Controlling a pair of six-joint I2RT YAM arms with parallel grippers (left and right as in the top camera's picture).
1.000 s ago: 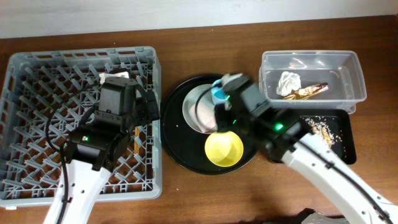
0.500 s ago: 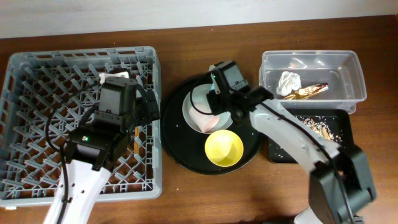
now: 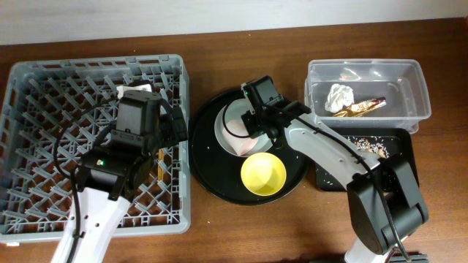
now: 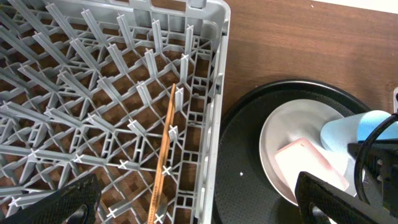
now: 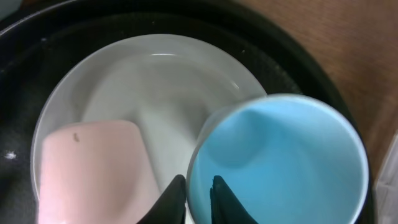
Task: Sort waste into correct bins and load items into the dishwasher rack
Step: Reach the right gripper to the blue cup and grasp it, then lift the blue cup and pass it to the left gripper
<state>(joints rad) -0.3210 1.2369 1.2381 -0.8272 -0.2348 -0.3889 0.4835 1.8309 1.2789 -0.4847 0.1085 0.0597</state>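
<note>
Since a second ago our right arm has swung in over the light-blue cup (image 5: pixel 280 168), at twelve o'clock on the round black tray (image 3: pixel 208 157); the right gripper (image 5: pixel 198 190) has its fingers clenched on the cup's rim, beside the pink sponge (image 5: pixel 87 168) on the plate (image 5: pixel 155 74). We should lift straight up before carrying toward nine o'clock to the dishwasher rack (image 3: pixel 95 64), where our left gripper (image 4: pixel 199 196) hangs released.

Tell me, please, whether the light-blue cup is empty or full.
Empty: the right wrist view shows only bare blue inside the light-blue cup.
</note>
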